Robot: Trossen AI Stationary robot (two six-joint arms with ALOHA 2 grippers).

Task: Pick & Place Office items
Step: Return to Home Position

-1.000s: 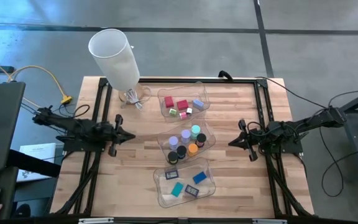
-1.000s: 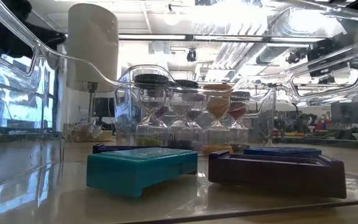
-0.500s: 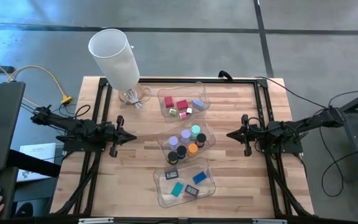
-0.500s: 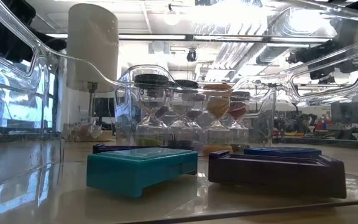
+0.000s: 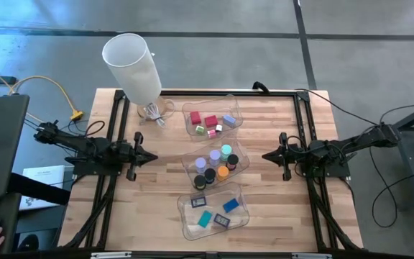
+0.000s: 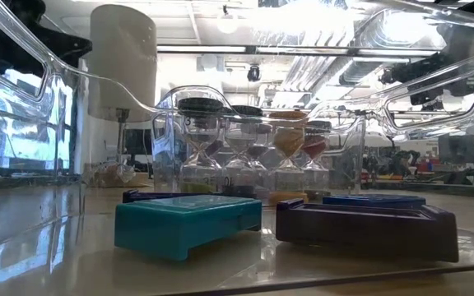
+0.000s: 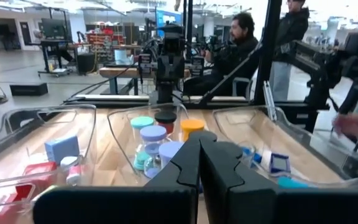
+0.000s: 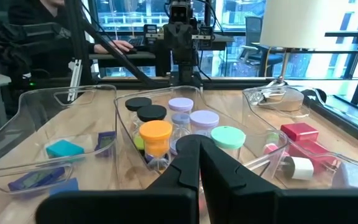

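Right gripper (image 5: 266, 155) has swung level and edged nearer the middle tray (image 5: 242, 162) since a second ago; left gripper (image 5: 152, 157) has barely shifted. The two sit over the table (image 5: 164, 191), one on each side of the middle tray, apart from it, tips pointing at it. Both pairs of fingers are pressed together with nothing between them. Office items are all in trays: short cylinders (image 5: 214, 167) in the middle tray, red and pink blocks (image 5: 208, 122) in the lamp-side tray (image 5: 225, 105) just beyond it toward the lamp shade (image 5: 131, 61), flat rectangles (image 5: 214, 212) in the front tray (image 5: 192, 227) just on its opposite side.
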